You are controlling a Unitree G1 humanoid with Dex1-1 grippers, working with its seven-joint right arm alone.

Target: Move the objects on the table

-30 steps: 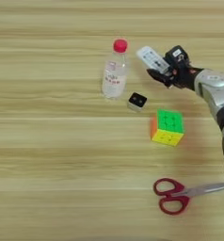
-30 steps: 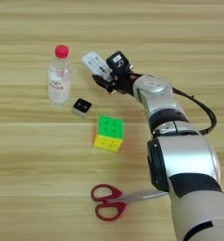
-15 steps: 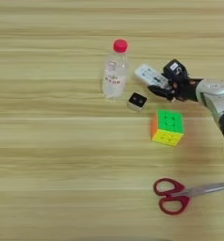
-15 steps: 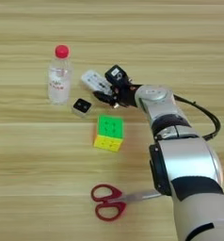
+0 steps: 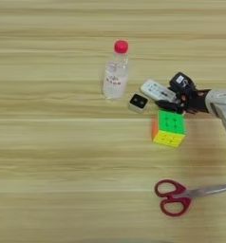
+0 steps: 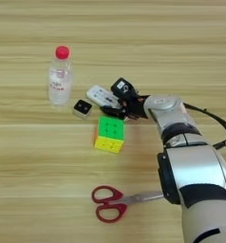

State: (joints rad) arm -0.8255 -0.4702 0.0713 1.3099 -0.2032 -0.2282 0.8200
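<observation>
Clamping the white remote (image 5: pixel 156 90), the end effector (image 6: pixel 116 100) sits beside the capped bottle (image 5: pixel 116 70).

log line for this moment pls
right gripper: shut on remote control | remote: low, near small cube and puzzle cube | scissors: untouched

A clear plastic bottle (image 5: pixel 116 71) with a red cap is seen standing upright, upper middle of the frame. Just to its lower right, a tiny white cube (image 5: pixel 138 103) with a black top is parked, close but apart.
</observation>
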